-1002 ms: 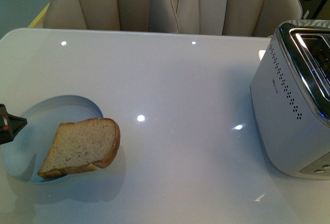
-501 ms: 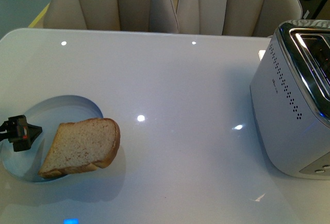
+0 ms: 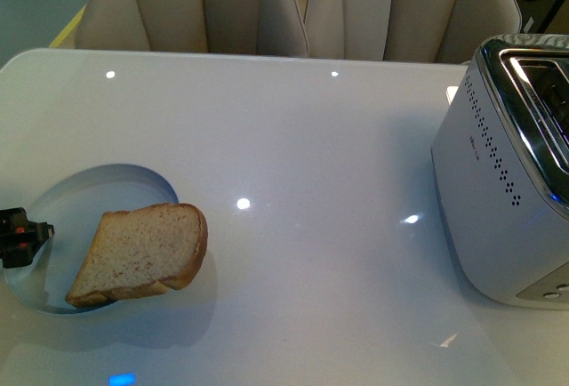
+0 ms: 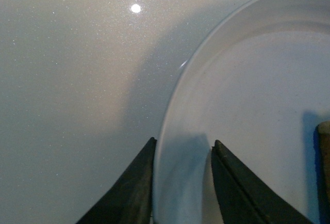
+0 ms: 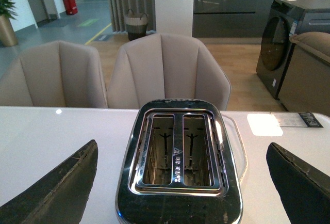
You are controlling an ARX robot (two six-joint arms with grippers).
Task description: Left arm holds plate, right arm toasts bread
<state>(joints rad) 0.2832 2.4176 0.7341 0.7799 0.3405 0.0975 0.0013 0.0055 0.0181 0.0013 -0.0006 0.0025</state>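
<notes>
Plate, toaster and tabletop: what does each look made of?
Plate: probably glazed ceramic, possibly melamine; pale, glossy, with soft sheen along the rim. Toaster: polished metal top with mirror reflections; the matte white perforated body could be painted metal or plastic. Tabletop: glossy white with sharp lamp glints and fine sparkle; glass or lacquer, unclear.

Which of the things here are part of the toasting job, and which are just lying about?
Job: plate, bread slice, toaster, left gripper, right gripper.
Lying about: beige chairs, washing machine, basket.
</notes>
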